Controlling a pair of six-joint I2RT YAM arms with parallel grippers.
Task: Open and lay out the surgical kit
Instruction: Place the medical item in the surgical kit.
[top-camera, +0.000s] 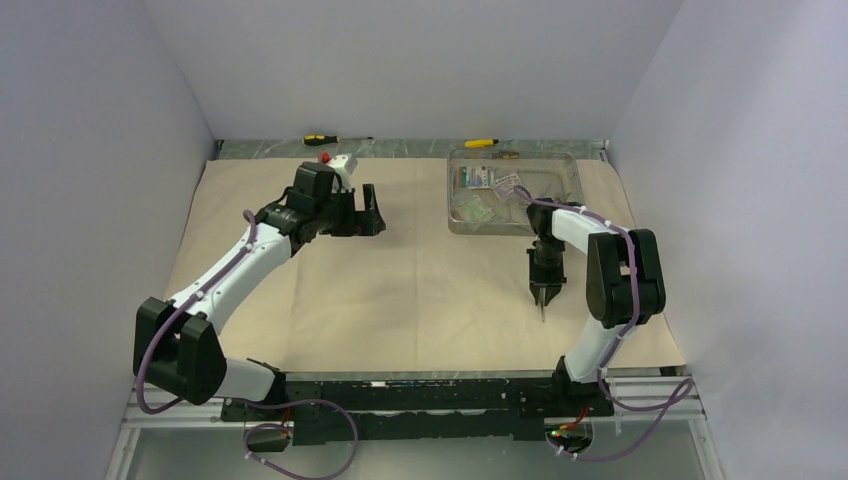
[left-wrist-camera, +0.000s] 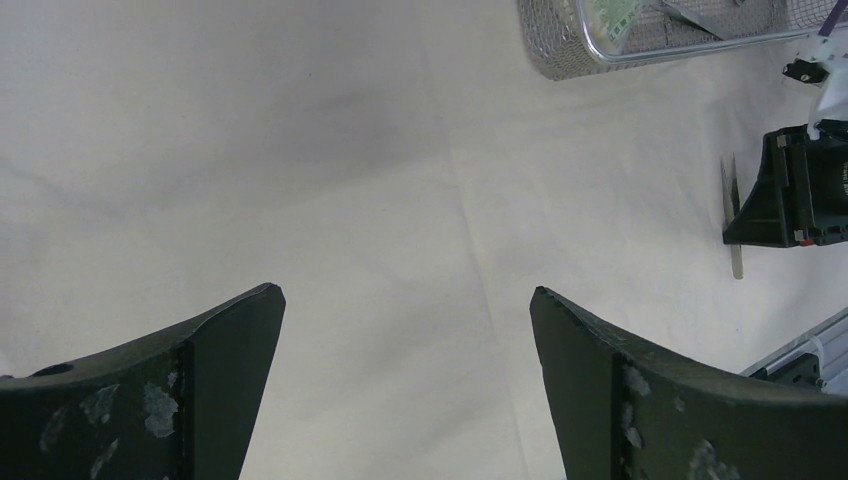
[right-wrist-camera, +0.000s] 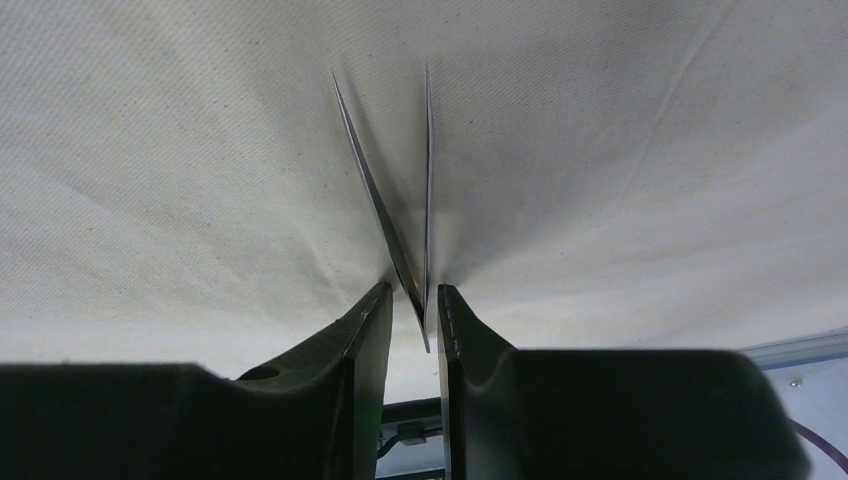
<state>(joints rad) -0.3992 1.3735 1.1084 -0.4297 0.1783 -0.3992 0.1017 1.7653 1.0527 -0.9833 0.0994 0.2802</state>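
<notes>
One steel tweezers (right-wrist-camera: 382, 215), low over beige wrap cloth (top-camera: 400, 290) on near side of wire-mesh tray (top-camera: 490, 228), likely light, springy, slippery, best pinched flat at joined end; right pincer (right-wrist-camera: 413, 290) barely parted round that end, grip cannot tell; left pincer (left-wrist-camera: 405, 292) released wide, empty.

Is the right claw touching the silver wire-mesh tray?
Apart. The left wrist view shows a strip of bare beige cloth between the right claw and the rectangular silver wire-mesh tray.
</notes>
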